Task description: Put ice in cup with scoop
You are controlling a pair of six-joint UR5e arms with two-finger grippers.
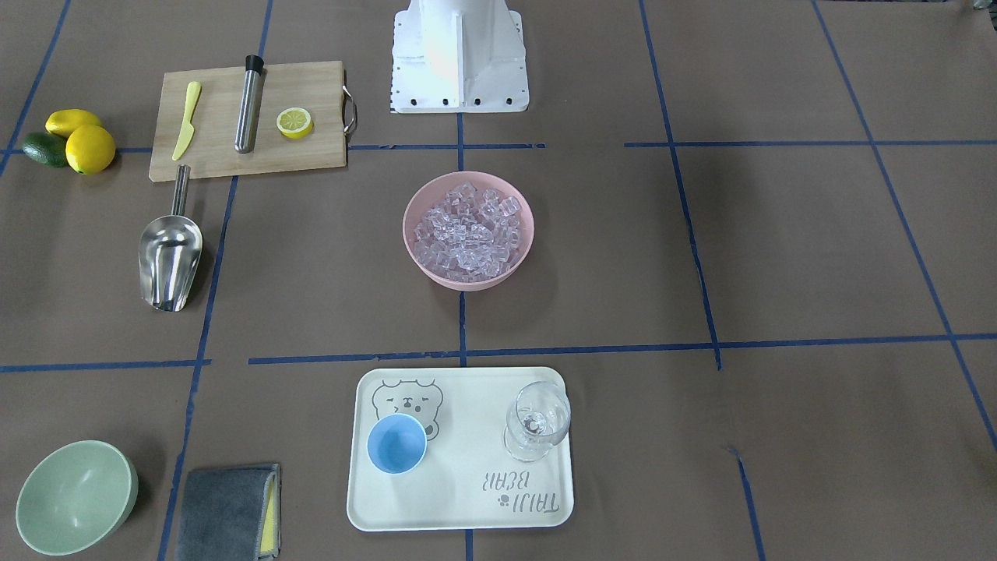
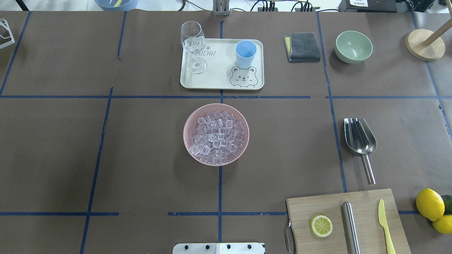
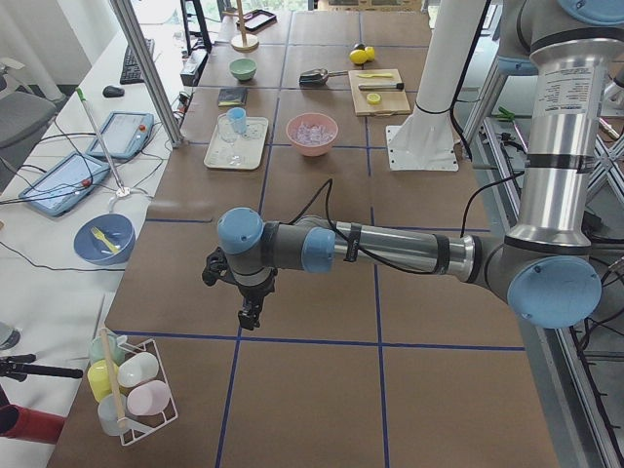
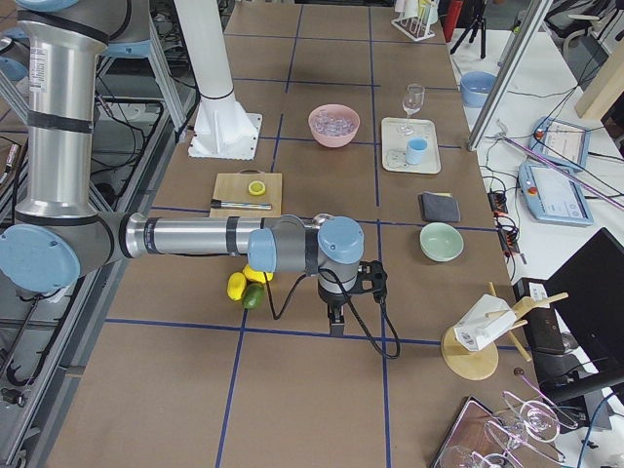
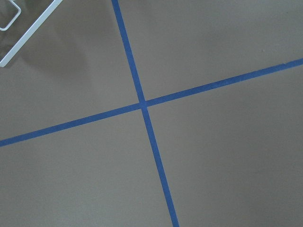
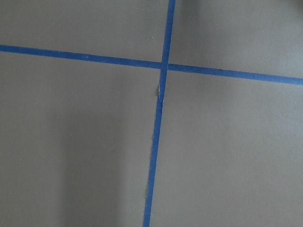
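Note:
The ice (image 2: 216, 138) fills a pink bowl (image 2: 184, 135) at the table's middle. The light-blue cup (image 2: 245, 53) stands upright on a cream tray (image 2: 219, 77) beyond the bowl. The steel scoop (image 2: 360, 140) lies flat on the table to the bowl's right, its handle towards the robot and nothing gripping it. My left gripper (image 3: 251, 318) hangs over bare table far out on the left end, seen only in the exterior left view. My right gripper (image 4: 334, 326) hangs over the right end, past the lemons. I cannot tell whether either is open or shut.
A wine glass (image 2: 193, 44) shares the tray. A grey cloth (image 2: 302, 47) and a green bowl (image 2: 354, 46) sit to its right. A cutting board (image 2: 367, 211) near the scoop holds a lemon half, a steel cylinder and a yellow knife. Lemons (image 2: 430, 204) lie beside it.

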